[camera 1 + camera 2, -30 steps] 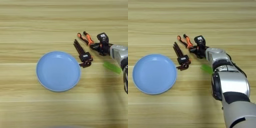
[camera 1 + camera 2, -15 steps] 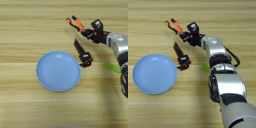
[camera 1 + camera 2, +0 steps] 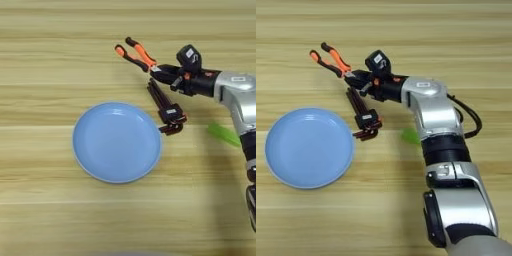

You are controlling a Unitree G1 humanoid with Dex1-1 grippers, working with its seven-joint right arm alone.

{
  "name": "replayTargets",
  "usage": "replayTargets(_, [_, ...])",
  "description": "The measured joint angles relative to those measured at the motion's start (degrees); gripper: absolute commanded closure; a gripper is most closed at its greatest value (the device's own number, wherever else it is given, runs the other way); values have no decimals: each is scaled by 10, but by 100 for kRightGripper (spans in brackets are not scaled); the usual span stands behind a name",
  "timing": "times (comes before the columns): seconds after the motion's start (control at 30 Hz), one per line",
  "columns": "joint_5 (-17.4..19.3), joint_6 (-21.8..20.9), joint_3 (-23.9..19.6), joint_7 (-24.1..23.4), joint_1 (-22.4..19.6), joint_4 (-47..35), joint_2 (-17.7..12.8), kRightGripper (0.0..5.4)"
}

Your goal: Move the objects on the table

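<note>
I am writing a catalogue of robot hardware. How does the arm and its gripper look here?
The right arm has glossy silver shell segments joined by black bands. A black cable loops beside it. The black two-fingered gripper carries a small black block with a white marking and orange accents.

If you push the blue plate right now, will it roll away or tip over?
Probably neither. The blue plate lies flat on the table, so it would likely slide rather than roll. Its smooth, shallow shape suggests it is stiff and a bit slippery. A push toward the black key set beside its rim might knock into that.
</note>
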Motion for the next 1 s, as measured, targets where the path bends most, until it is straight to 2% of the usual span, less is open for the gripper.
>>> replayTargets(0.1, [19,20,1,15,6,-75,-15,453])
replayTargets(0.43, [66,66,17,45,44,-190,-36,453])
replayTargets(0.73, [90,69,44,76,80,-246,-57,453])
replayTargets(1.0, [94,68,84,104,96,-253,-67,453])
